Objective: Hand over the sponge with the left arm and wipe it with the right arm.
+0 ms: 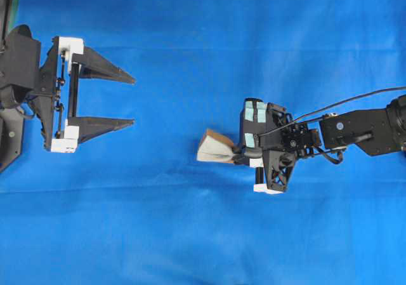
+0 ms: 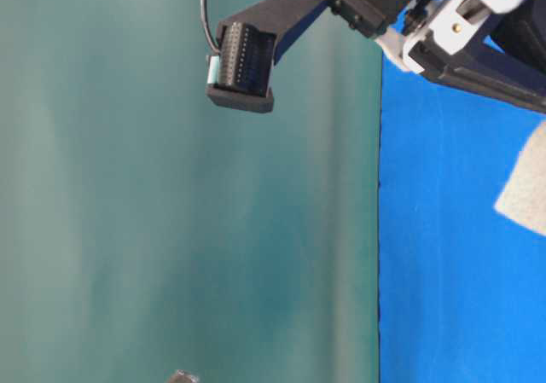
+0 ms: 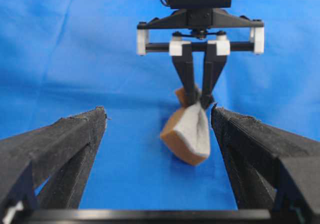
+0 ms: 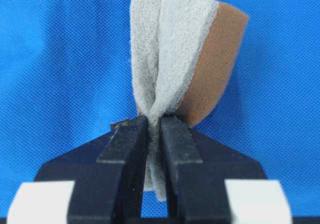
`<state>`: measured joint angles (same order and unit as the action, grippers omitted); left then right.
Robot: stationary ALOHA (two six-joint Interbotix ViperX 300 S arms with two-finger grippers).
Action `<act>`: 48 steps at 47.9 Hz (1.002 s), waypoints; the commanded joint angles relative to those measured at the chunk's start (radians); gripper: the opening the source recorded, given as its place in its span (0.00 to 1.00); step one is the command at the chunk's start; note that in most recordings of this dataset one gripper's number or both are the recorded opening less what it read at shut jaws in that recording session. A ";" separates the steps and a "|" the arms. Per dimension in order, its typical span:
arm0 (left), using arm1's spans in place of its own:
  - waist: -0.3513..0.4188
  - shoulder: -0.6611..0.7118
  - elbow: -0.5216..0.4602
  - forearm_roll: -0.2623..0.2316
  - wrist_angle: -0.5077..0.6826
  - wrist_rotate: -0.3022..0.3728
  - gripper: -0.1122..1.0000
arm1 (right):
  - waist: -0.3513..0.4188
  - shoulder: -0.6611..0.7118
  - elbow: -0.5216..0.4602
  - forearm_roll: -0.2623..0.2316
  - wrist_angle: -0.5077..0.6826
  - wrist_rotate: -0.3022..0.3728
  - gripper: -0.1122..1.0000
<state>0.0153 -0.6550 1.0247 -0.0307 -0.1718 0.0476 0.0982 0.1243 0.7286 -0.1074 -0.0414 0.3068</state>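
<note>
The sponge (image 1: 214, 147) is pinched and folded, its whitish-grey fuzzy face creased inward and its orange-brown layer outside. My right gripper (image 1: 236, 152), with teal patches on its housing, is shut on one end of it just right of the cloth's middle. In the right wrist view the sponge (image 4: 185, 59) fans out beyond the two fingers (image 4: 176, 144). My left gripper (image 1: 132, 101) stands wide open at the far left, well apart from the sponge. Between its two fingers in the left wrist view, the sponge (image 3: 192, 129) hangs ahead from the right gripper (image 3: 199, 100).
A blue cloth (image 1: 190, 234) covers the whole table. In the table-level view the cloth's edge (image 2: 380, 229) meets a green backdrop, with the right arm (image 2: 461, 25) overhead and a corner of the sponge (image 2: 525, 191) at the right border.
</note>
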 commanded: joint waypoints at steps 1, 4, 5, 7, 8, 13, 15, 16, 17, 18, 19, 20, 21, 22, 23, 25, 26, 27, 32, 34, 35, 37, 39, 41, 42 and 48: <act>0.003 -0.002 -0.011 0.002 -0.009 0.002 0.85 | -0.021 -0.009 -0.012 -0.003 0.009 -0.005 0.23; 0.003 -0.002 -0.011 0.002 -0.009 0.002 0.85 | -0.054 -0.009 -0.011 -0.008 0.023 -0.009 0.23; 0.003 -0.002 -0.011 0.002 -0.009 0.002 0.85 | -0.066 -0.009 -0.009 -0.012 0.026 -0.011 0.23; 0.003 -0.002 -0.011 0.002 -0.009 0.002 0.85 | -0.092 -0.009 -0.008 -0.026 0.032 -0.014 0.23; 0.003 -0.002 -0.011 0.002 -0.009 0.002 0.85 | -0.106 -0.008 -0.006 -0.034 0.034 -0.014 0.23; 0.003 -0.003 -0.011 0.002 -0.009 0.002 0.85 | -0.190 -0.009 0.002 -0.084 0.032 -0.015 0.23; 0.003 -0.002 -0.011 0.002 -0.009 0.002 0.85 | -0.221 -0.009 0.003 -0.104 0.032 -0.015 0.23; 0.003 -0.002 -0.011 0.003 -0.009 0.002 0.85 | -0.236 -0.009 0.003 -0.114 0.031 -0.015 0.23; 0.003 -0.002 -0.011 0.002 -0.009 0.002 0.85 | -0.249 -0.009 0.003 -0.121 0.031 -0.015 0.23; 0.003 -0.002 -0.011 0.002 -0.009 0.002 0.85 | -0.261 -0.009 0.003 -0.127 0.031 -0.015 0.23; 0.003 -0.002 -0.011 0.002 -0.009 0.002 0.85 | -0.273 -0.009 0.003 -0.135 0.031 -0.015 0.23; 0.003 -0.002 -0.011 0.002 -0.009 0.002 0.85 | -0.284 -0.009 0.003 -0.140 0.031 -0.015 0.23; 0.003 -0.002 -0.011 0.002 -0.009 0.002 0.85 | -0.293 -0.009 0.003 -0.146 0.031 -0.015 0.23; 0.003 -0.002 -0.011 0.002 -0.009 0.002 0.85 | -0.299 -0.009 0.003 -0.150 0.031 -0.015 0.23; 0.003 -0.002 -0.011 0.002 -0.009 0.002 0.85 | -0.305 -0.009 0.003 -0.153 0.031 -0.015 0.23; 0.003 -0.002 -0.011 0.002 -0.009 0.002 0.85 | -0.311 -0.009 0.003 -0.160 0.029 -0.015 0.23; 0.003 -0.002 -0.011 0.002 -0.009 0.002 0.85 | -0.313 -0.009 0.003 -0.161 0.031 -0.015 0.23; 0.003 -0.002 -0.011 0.002 -0.009 0.002 0.85 | -0.313 -0.009 0.003 -0.164 0.031 -0.017 0.23; 0.003 -0.002 -0.011 0.002 -0.009 0.002 0.85 | -0.301 -0.009 0.003 -0.169 0.029 -0.017 0.23; 0.005 -0.002 -0.011 0.002 -0.009 0.002 0.85 | -0.295 -0.009 0.005 -0.169 0.029 -0.017 0.23; 0.005 -0.002 -0.011 0.002 -0.009 0.002 0.85 | -0.291 -0.009 0.003 -0.169 0.029 -0.017 0.23; 0.008 -0.002 -0.011 0.002 -0.009 0.002 0.85 | -0.287 -0.009 0.005 -0.169 0.029 -0.017 0.23; 0.011 -0.002 -0.011 0.002 -0.009 0.002 0.85 | -0.282 -0.009 0.005 -0.169 0.028 -0.014 0.23; 0.012 -0.003 -0.011 0.002 -0.008 0.002 0.85 | -0.278 -0.009 0.005 -0.169 0.028 -0.012 0.23; 0.012 -0.002 -0.011 0.002 -0.009 0.002 0.85 | -0.273 -0.009 0.005 -0.169 0.028 -0.012 0.23; 0.012 -0.002 -0.011 0.002 -0.008 0.002 0.85 | -0.256 -0.009 0.005 -0.167 0.021 -0.011 0.23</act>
<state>0.0245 -0.6550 1.0247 -0.0307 -0.1718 0.0476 -0.1626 0.1243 0.7378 -0.2730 -0.0169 0.2945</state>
